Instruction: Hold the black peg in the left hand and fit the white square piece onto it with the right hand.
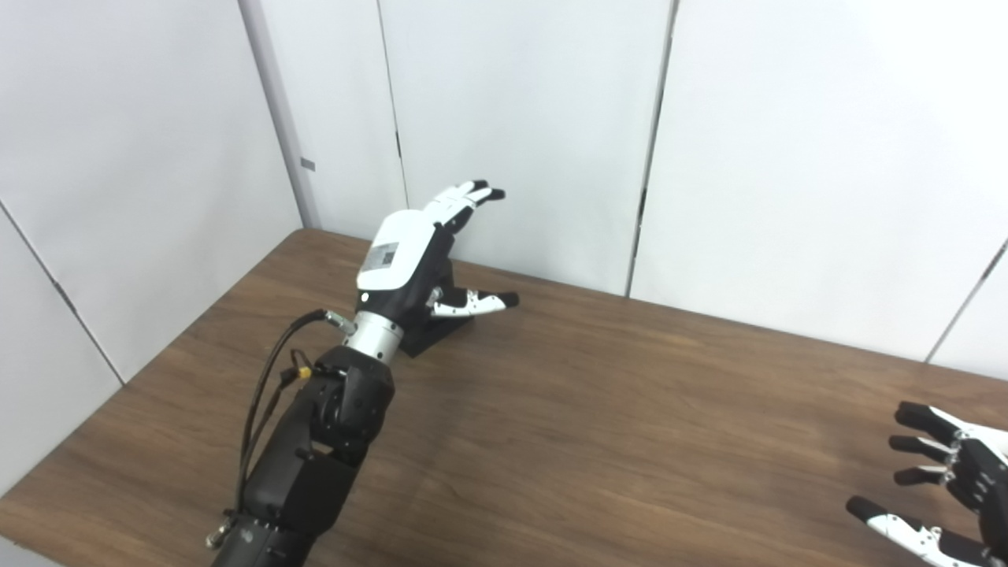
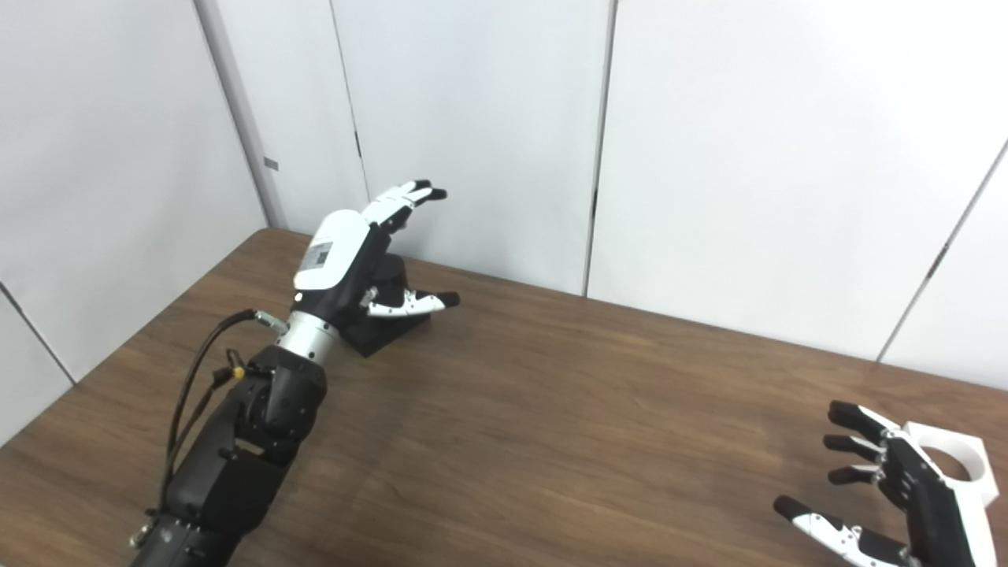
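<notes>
The black peg (image 2: 376, 324) stands on the table at the far left; only its black base and a bit of its body show behind my left hand. My left hand (image 1: 417, 260) is open, fingers spread and raised, thumb out, right over and in front of the peg, not closed on it. The white square piece (image 2: 953, 461) with a round hole lies flat at the table's right edge, seen only in the right eye view. My right hand (image 2: 890, 492) is open just left of the piece, fingers apart, holding nothing.
The brown wooden table (image 1: 598, 425) runs across the view. White wall panels (image 1: 520, 118) stand close behind the peg and along the left side. The left arm's cables (image 1: 268, 378) loop out near its wrist.
</notes>
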